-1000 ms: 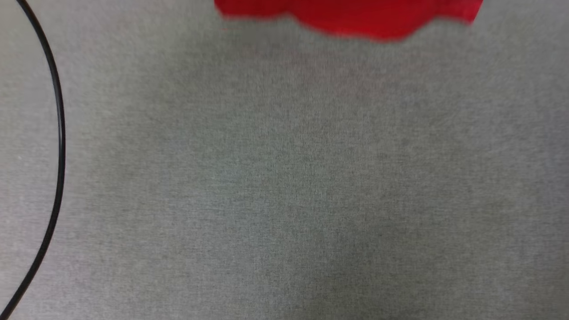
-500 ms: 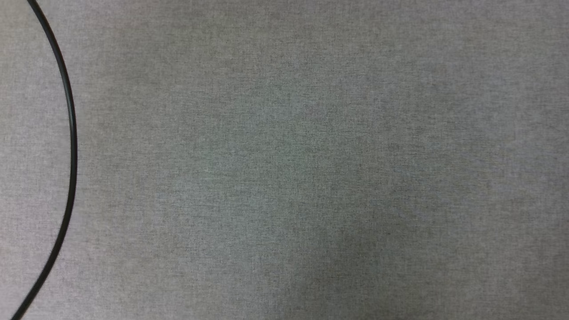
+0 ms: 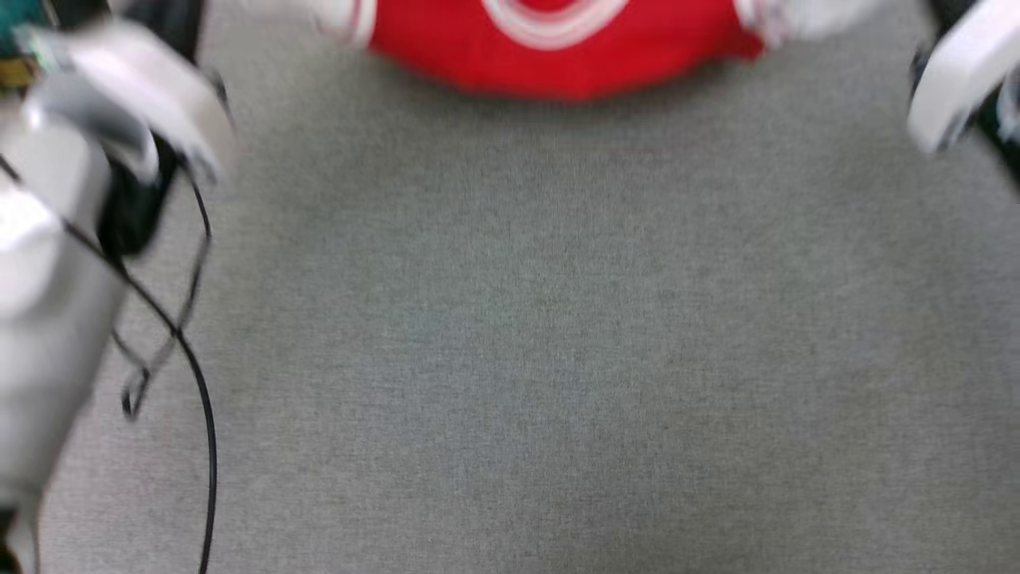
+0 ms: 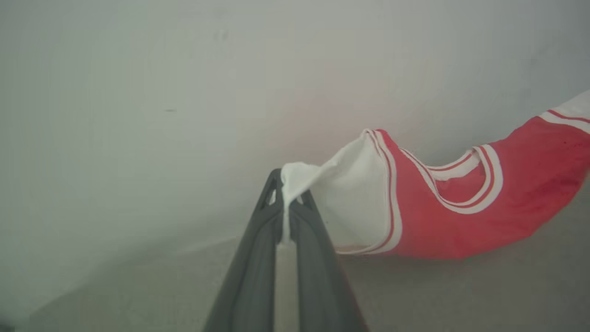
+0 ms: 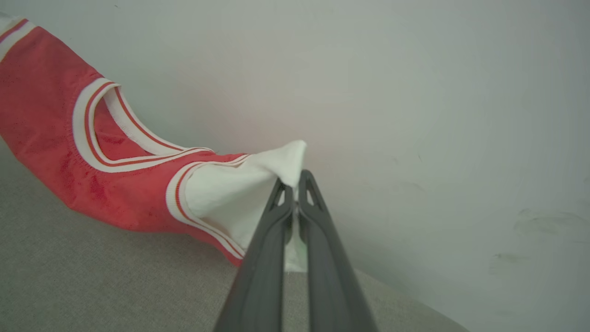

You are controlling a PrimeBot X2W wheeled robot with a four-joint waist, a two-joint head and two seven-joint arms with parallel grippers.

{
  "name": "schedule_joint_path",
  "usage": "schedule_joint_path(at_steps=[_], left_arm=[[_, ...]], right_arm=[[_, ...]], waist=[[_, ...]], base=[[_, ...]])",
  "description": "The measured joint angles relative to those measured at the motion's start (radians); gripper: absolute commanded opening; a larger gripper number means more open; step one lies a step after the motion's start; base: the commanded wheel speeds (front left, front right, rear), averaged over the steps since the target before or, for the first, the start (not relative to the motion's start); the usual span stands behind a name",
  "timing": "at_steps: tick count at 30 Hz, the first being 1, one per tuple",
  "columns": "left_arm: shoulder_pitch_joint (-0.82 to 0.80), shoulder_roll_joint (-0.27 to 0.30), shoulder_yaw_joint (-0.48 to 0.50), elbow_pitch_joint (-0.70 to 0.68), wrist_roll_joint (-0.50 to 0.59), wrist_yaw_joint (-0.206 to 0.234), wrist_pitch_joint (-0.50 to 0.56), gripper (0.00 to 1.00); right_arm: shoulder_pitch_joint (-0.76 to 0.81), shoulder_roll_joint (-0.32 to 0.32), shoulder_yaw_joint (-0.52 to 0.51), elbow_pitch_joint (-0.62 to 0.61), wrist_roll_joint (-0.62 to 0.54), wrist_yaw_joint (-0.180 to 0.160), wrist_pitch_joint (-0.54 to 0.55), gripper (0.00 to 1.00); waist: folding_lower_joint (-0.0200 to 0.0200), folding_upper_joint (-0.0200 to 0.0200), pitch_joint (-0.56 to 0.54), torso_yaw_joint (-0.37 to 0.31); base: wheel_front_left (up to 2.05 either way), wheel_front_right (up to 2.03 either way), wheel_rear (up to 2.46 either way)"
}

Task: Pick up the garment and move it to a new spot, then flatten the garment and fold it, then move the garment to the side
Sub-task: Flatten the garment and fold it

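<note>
The garment (image 3: 558, 56) is red with white sleeves and red-white striped trim, and it hangs stretched across the head view's top edge, blurred. In the left wrist view my left gripper (image 4: 285, 196) is shut on the tip of one white sleeve (image 4: 355, 203), and the red body (image 4: 484, 216) sags away to the right. My right gripper (image 5: 295, 186) is shut on the other white sleeve (image 5: 230, 198), with the neckline (image 5: 106, 133) at the left. The garment's lower part and chest are hidden.
Grey woven cloth (image 3: 518, 335) covers the surface below. My pale left forearm (image 3: 48, 319) stands at the left with a black cable (image 3: 203, 414) looping beside it. My right arm's pale shell (image 3: 956, 88) is at the upper right. A pale wall (image 4: 184, 92) lies behind.
The head view has shifted. Half a second ago it held grey cloth and the cable; now the garment's neckline and both arms show along its top and sides.
</note>
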Motion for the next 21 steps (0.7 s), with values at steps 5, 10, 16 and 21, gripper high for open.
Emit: schedule_joint_path(at_steps=[5,10,16,21], left_arm=[[0.306,0.038,-0.003,-0.153,-0.063,0.093,0.003,0.0],[0.538,0.086,0.007,-0.257,-0.133,0.161,0.006,0.0],[0.797,0.123,0.007,-0.334,-0.206,0.231,0.002,0.0],[0.959,0.148,0.014,-0.363,-0.261,0.268,-0.009,0.0]], right_arm=[[0.246,-0.044,0.039,-0.098,0.049,0.0,0.004,0.0],[0.446,-0.077,0.039,-0.159,0.075,0.0,0.019,0.0],[0.667,-0.097,0.002,-0.202,0.096,0.0,0.038,0.0],[0.842,-0.113,-0.064,-0.23,0.104,0.0,0.048,0.0]], waist=[[-0.0002,0.0,-0.094,0.002],[-0.0003,0.0,-0.169,0.003],[-0.0003,0.0,-0.264,-0.003],[-0.0004,0.0,-0.341,-0.007]], base=[[0.0,0.0,0.0],[0.0,0.0,0.0],[0.0,0.0,0.0],[0.0,0.0,0.0]])
